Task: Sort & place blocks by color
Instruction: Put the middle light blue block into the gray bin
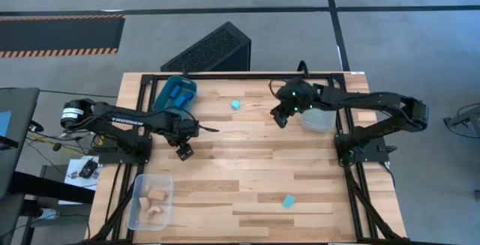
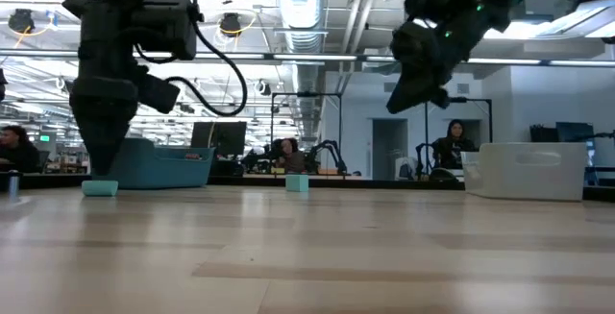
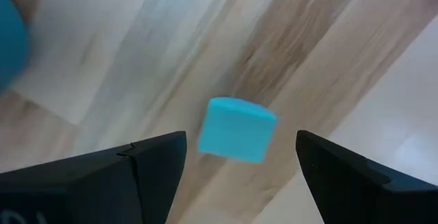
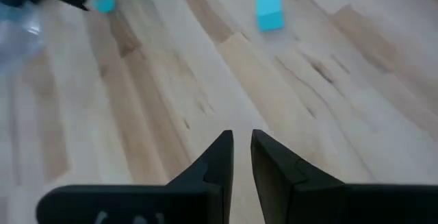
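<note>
A light cyan block [image 3: 237, 129] lies on the table between the fingers of my open left gripper [image 3: 239, 157], with a gap on each side. In the low view this block [image 2: 100, 188] sits right under the left gripper [image 2: 101, 156], which points down at the table's left middle [image 1: 184, 151]. My right gripper [image 1: 281, 118] hangs slightly open above the table's far right part, holding nothing [image 4: 239, 145]. A second cyan block [image 1: 235, 104] rests toward the far edge and a third [image 1: 288, 201] toward the near edge.
A teal bin [image 1: 175, 94] with dark blue blocks stands at the far left. One clear bin [image 1: 152, 200] with tan wood blocks sits at the near left corner. Another clear bin [image 1: 319, 119] stands by the right arm. The table's middle is bare wood.
</note>
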